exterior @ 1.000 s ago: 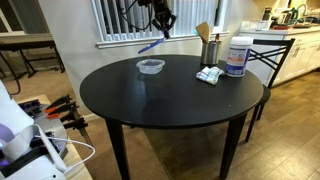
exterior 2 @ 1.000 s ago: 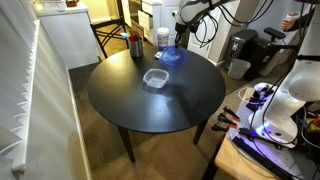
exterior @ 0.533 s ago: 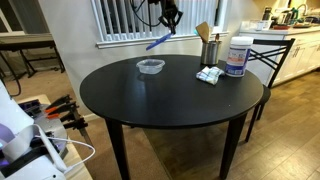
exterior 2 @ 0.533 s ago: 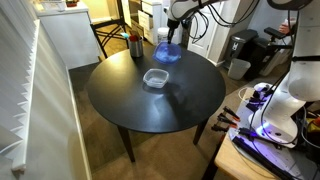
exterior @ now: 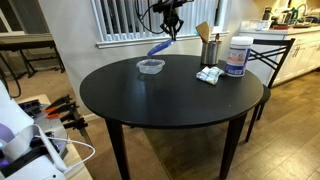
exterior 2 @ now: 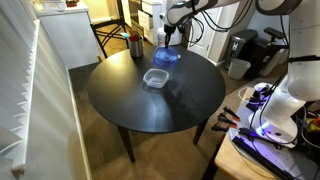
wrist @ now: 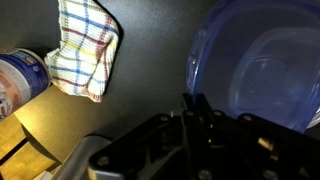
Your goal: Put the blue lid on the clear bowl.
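My gripper (exterior: 171, 30) is shut on the edge of the blue lid (exterior: 158, 47), a thin translucent blue square with rounded corners that hangs tilted in the air above the far side of the round black table (exterior: 170, 105). In an exterior view the lid (exterior 2: 166, 55) hangs beyond the clear bowl (exterior 2: 155, 78). The clear bowl (exterior: 150, 66) stands on the table, below and slightly towards the near side of the lid. In the wrist view the lid (wrist: 260, 70) fills the right side, pinched between my fingers (wrist: 196, 104).
A checked cloth (exterior: 208, 75) (wrist: 85, 55), a white tub with a blue label (exterior: 237, 56) and a metal cup with utensils (exterior: 210, 48) stand at the table's far right. A chair (exterior: 275, 55) stands beside the table. A bench with tools (exterior 2: 265, 140) lies nearby.
My gripper with the blue lid has moved sideways along the table's far side and a little lower, closer to above the clear bowl. The bowl has not moved.
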Motion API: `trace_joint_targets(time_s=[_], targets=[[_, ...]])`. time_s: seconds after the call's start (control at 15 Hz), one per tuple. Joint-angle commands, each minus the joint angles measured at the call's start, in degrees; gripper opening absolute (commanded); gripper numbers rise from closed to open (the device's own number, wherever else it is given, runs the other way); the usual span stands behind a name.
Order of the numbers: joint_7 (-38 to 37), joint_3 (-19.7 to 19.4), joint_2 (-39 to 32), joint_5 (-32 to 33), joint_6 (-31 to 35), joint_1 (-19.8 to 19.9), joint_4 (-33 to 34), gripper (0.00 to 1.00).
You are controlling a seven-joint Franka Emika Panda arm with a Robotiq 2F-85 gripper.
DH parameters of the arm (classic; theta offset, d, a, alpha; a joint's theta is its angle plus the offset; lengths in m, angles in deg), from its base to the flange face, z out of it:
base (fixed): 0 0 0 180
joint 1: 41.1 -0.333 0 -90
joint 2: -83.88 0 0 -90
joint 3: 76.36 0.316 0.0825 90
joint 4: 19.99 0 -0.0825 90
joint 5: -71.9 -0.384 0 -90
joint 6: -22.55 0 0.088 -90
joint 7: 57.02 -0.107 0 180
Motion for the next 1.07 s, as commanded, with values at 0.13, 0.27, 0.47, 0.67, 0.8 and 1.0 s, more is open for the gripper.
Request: trace_joint_targets(time_s=[0.13,0.27,0.47,0.67,0.8,1.0], targets=[[1.3,1.1,-0.4,-0.4,-0.1,1.2,-0.3,0.07],[1.3,1.2,-0.4,-0.4,-0.1,1.4,-0.3,0.07],[1.3,1.2,-0.4,-0.4,-0.1,1.3,-0.3,0.07],[1.3,1.3,-0.4,-0.4,-0.1,1.3,-0.3,0.07],[1.1,1.4,-0.8,-0.8,1.4,1.5,-0.8,0.02],[1.0,1.9,-2.3,-1.2,2.4,1.2,0.3,0.02]])
